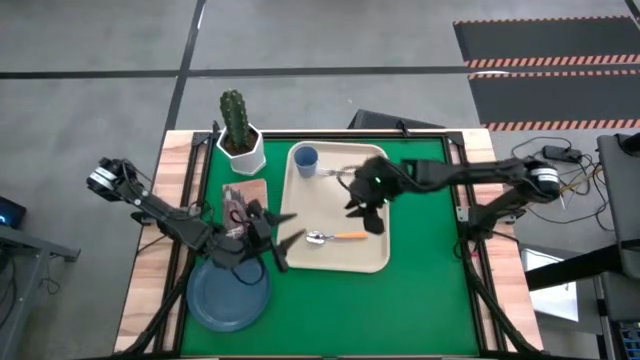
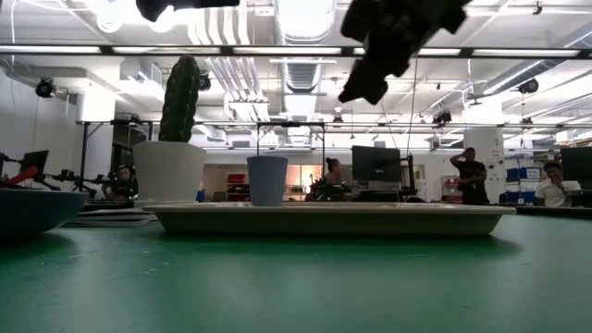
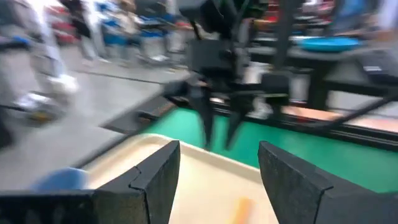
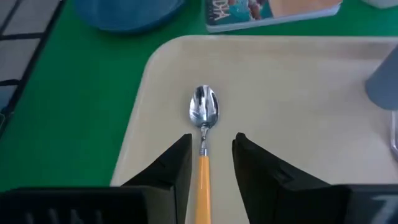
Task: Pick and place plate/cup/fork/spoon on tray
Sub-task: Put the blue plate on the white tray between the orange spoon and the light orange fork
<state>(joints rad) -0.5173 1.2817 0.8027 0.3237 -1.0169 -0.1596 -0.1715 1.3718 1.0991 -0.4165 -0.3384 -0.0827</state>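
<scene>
Hovering right gripper [image 4: 211, 163] astride spoon [image 4: 203, 118], tray [image 4: 298, 93] edge near

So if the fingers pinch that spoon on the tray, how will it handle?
The spoon looks stiff and probably light: slim orange handle, metal bowl. Its shiny bowl may be slippery, so it could pivot if pinched off-centre. Lying flat on the tray, it leaves little room to get underneath.

left arm [image 1: 160, 212]: dark, jointed, pale elbow-end motor | right arm [image 1: 470, 178]: dark, pale joint, green light | fingers [image 4: 171, 171]: black, wedge-shaped
</scene>
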